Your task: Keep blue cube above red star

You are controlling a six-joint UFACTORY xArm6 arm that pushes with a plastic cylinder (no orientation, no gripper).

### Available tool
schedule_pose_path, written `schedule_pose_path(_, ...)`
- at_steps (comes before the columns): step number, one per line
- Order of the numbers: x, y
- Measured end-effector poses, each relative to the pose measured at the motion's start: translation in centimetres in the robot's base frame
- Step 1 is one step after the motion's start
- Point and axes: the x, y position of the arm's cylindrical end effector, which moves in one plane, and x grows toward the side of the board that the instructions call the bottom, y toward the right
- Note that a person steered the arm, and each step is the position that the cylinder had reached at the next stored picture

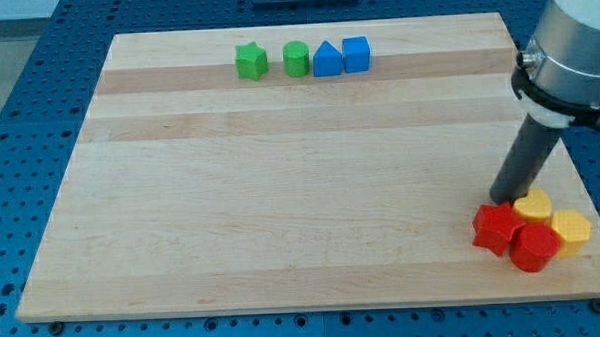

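Note:
The blue cube (356, 53) sits near the view's top, at the right end of a row of blocks. The red star (497, 228) lies near the view's bottom right, touching a red round block (534, 248) and a yellow block (532, 205). My tip (502, 198) stands just above the red star and beside the yellow block's left edge, touching or nearly touching both. The blue cube is far up and to the left of my tip.
The top row, from the view's left: a green star-like block (251, 61), a green cylinder (295, 60), a blue triangular block (326, 61). A second yellow block (570, 231) lies at the far right, near the wooden board's (281, 189) right edge.

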Motion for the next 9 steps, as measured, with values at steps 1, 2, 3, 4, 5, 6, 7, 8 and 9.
schedule_pose_path(1,0.9,0.2)
schedule_pose_path(2,1.5,0.2)
schedule_pose_path(3,1.0,-0.2)
schedule_pose_path(4,-2.2,-1.5)
schedule_pose_path(5,-5.9,-4.4)
schedule_pose_path(6,-12.3,-4.2)
schedule_pose_path(7,-20.3,-4.2)
schedule_pose_path(8,-28.7,-4.5)
schedule_pose_path(9,-31.9,-9.1)
